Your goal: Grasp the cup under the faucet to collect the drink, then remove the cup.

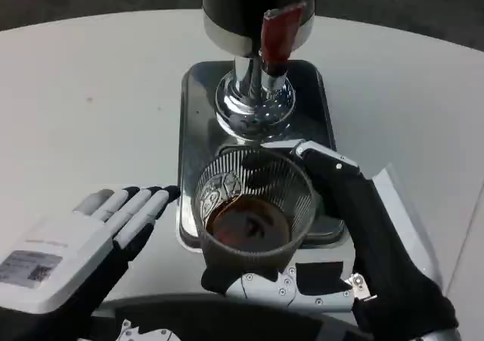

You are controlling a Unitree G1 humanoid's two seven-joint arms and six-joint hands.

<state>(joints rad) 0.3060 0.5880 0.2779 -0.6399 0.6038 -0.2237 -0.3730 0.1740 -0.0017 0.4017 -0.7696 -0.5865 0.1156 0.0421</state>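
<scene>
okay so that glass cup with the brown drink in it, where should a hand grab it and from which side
Grip the cup around its ribbed side wall, below the rim, coming from the right, as the right hand does now with fingers wrapped around it. The cup stands upright with drink inside, so a side grip keeps it level. The faucet blocks the back, and the open top should stay clear.

My right robot hand (344, 227) is black with white plates, my left robot hand (91, 235) white over black, the cup (253, 209) clear ribbed glass with dark brown drink — the faucet (255, 91) shiny chrome under a red handle (281, 29), the tray (198, 129) silver, the tabletop (91, 91) white.
</scene>
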